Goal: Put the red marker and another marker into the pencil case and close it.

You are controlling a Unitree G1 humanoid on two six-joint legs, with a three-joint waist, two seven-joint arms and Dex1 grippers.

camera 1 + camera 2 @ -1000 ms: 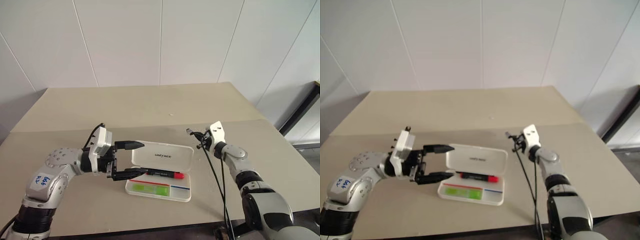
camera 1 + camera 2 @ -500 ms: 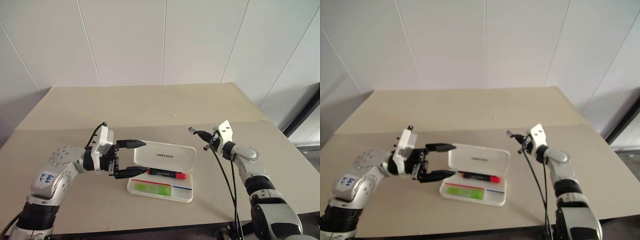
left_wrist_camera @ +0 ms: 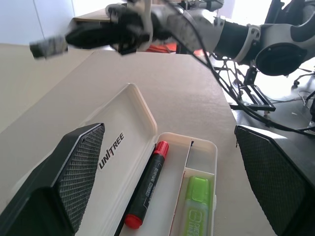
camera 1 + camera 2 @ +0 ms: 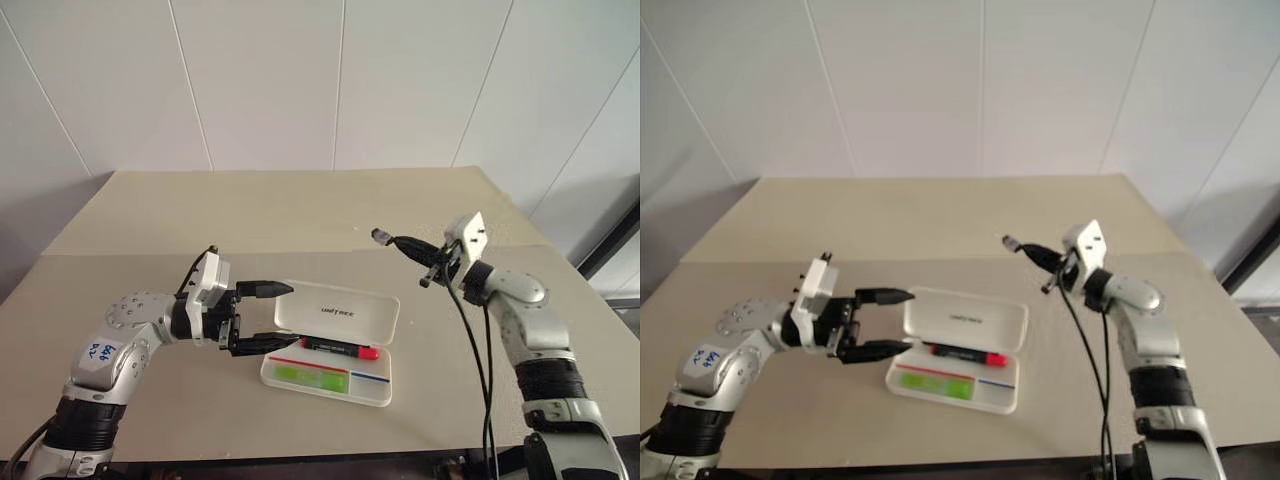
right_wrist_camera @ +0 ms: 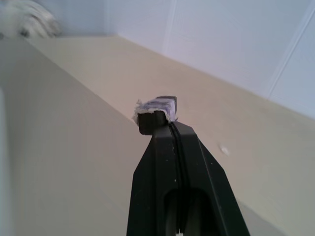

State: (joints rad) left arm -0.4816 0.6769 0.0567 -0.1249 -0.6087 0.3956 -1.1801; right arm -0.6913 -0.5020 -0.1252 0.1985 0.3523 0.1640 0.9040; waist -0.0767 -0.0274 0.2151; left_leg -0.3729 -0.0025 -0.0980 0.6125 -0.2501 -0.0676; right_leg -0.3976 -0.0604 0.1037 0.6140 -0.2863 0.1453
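Left gripper [image 4: 258, 318]: fingers spread wide, empty, pointing level across the table [image 4: 300, 210] toward the left end of the pencil case [image 4: 330, 345], one finger over the raised lid's corner, the other low at the tray's edge; whether either touches, cannot tell. Right gripper [image 4: 398, 243]: fingers closed on a small pale wrapped object [image 5: 156, 107] at their tips, held up in the air well apart from the case. Case lies open, lid tilted back. Red marker [image 3: 148, 187] lies in the long slot by the hinge; green marker [image 3: 195, 205] in the compartment beside it. Judgement: both markers are stowed, but the closing step has not yet begun. Next move likely calls for the right gripper to bring its small wrapped object over to the case and set it into the tray, without sliding the case.
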